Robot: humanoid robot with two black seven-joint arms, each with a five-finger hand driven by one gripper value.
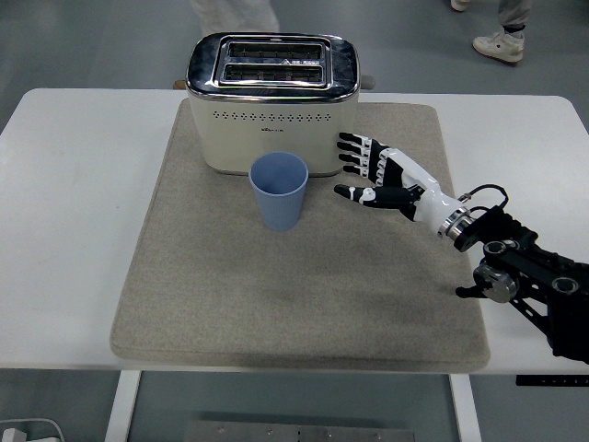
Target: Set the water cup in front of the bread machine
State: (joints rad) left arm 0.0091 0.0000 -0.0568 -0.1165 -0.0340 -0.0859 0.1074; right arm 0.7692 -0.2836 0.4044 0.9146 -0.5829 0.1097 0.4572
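Observation:
A blue water cup point(279, 190) stands upright on the beige mat point(304, 276), directly in front of the cream bread machine point(271, 101) with its chrome top. My right hand point(363, 170) hovers to the right of the cup with a clear gap between them. Its fingers are spread and hold nothing. The black right arm point(525, 281) comes in from the lower right. No left arm shows.
The mat covers the middle of the white table point(74, 230). A person's legs and shoes point(497, 41) show on the floor beyond the table's far edge at the top.

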